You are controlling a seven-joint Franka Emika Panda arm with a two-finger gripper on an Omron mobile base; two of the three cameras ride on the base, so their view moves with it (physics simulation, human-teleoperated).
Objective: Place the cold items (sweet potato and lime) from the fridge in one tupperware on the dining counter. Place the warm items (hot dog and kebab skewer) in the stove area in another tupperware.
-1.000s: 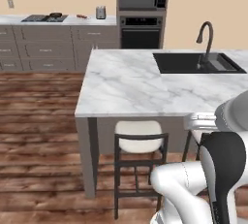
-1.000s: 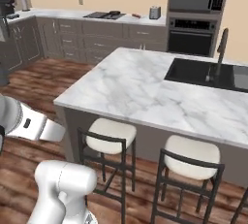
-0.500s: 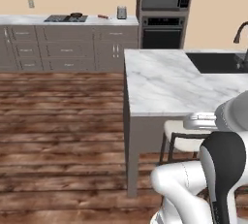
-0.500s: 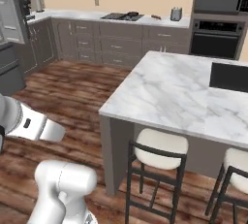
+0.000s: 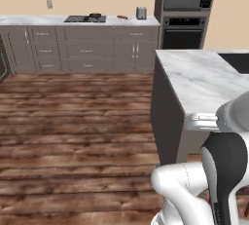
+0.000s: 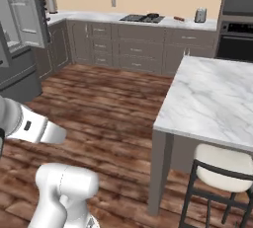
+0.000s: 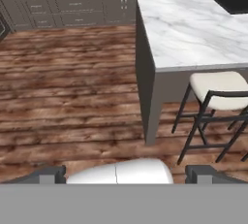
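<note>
Dining counter point(image 5: 204, 80) of white grey-veined marble at 3 o'clock, its square corner jutting over the wood-plank floor point(image 5: 73, 121).
Stove area point(image 6: 143, 18): a flat black cooktop in a pale worktop over grey cabinets at 12 o'clock. Fridge point(image 6: 20, 34), grey steel with its door open, stands at 10 o'clock. Cream-cushioned black-framed stool point(image 7: 218, 92) sits tucked under the slab. Gripper point(image 7: 126, 175) is spread wide, holding nothing, with dark fingertips point(image 7: 48, 175) far apart.

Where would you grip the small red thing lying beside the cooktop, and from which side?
Probably across the middle of the red item, from straight above: it lies flat and lengthwise on the counter between the cooktop and the toaster. It is too small here to judge finer detail.
</note>
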